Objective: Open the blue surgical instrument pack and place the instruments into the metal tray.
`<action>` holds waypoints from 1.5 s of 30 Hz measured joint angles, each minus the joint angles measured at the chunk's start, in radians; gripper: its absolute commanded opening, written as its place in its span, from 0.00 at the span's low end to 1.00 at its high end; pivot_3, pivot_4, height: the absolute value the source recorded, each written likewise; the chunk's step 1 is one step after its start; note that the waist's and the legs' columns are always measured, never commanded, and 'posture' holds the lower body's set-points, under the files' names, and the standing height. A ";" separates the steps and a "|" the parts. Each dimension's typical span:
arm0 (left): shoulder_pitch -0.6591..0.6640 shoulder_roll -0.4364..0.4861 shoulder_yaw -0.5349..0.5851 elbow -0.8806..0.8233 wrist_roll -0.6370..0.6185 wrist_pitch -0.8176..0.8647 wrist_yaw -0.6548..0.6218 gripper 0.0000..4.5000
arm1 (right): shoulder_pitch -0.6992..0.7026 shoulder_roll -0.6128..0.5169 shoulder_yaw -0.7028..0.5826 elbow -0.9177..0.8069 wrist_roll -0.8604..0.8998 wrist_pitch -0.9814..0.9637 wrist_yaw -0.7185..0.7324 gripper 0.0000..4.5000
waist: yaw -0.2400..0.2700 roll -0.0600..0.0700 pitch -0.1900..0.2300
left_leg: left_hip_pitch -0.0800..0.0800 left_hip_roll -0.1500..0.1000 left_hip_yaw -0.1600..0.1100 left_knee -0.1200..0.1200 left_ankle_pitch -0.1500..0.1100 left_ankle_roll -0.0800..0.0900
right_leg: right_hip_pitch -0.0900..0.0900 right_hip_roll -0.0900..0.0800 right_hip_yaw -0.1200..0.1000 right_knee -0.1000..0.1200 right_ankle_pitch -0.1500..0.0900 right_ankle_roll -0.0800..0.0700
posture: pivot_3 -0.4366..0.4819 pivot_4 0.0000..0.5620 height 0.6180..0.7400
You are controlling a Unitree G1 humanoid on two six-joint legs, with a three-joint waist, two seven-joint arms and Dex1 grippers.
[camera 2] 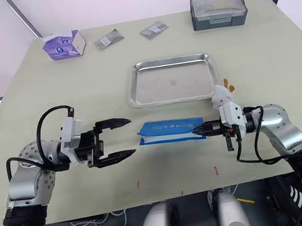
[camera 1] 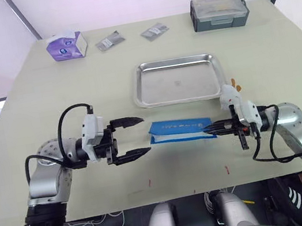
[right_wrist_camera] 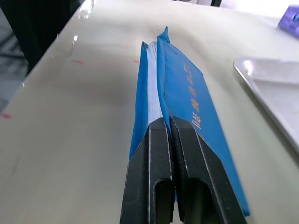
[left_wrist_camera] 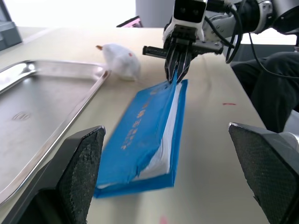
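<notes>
While right claw (camera 1: 211, 130) pinches blue pack (camera 1: 177, 129) edge, left claw (camera 1: 137, 136) gapes apart nearby.

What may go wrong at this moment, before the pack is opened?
The right gripper pinches only the edge of the blue pack, so the fabric may slip out. The left gripper is open and apart from the pack; pulling before it grips may drag the pack. The metal tray lies close, and the pack may bump it.

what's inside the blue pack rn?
Only a pale lining shows at the open edge of the blue pack. Any instruments are covered by the fabric. The right gripper pinches one end; the metal tray holds nothing.
</notes>
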 measured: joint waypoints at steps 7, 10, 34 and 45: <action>0.002 -0.029 0.008 0.090 0.005 -0.032 0.013 1.00 | -0.121 0.035 -0.051 0.097 -0.006 0.117 0.074 0.02 | 0.000 0.000 0.000 | 0.000 0.000 0.000 0.000 0.000 0.000 | 0.000 0.000 0.000 0.000 0.000 0.000 | 0.48 0.27 0.89; -0.014 -0.046 0.001 0.140 0.026 -0.064 0.003 1.00 | -0.155 0.058 -0.067 0.141 -0.021 0.117 0.090 0.02 | 0.000 0.000 0.000 | 0.000 0.000 0.000 0.000 0.000 0.000 | 0.000 0.000 0.000 0.000 0.000 0.000 | 0.48 0.27 0.89; -0.317 -0.259 -0.082 0.627 0.166 -0.282 -0.119 0.51 | -0.242 0.135 -0.121 0.278 -0.146 0.007 0.132 0.00 | -0.016 0.000 0.000 | 0.000 0.000 0.000 0.000 0.002 -0.004 | 0.000 0.000 -0.001 0.001 0.000 0.000 | 0.48 0.27 0.89; -0.298 -0.264 -0.074 0.609 0.147 -0.257 -0.132 0.01 | -0.245 0.136 -0.126 0.277 -0.159 0.025 0.140 0.00 | -0.017 0.000 0.000 | 0.000 0.000 0.000 0.000 0.002 -0.004 | 0.000 0.000 -0.001 0.000 0.000 0.000 | 0.48 0.27 0.89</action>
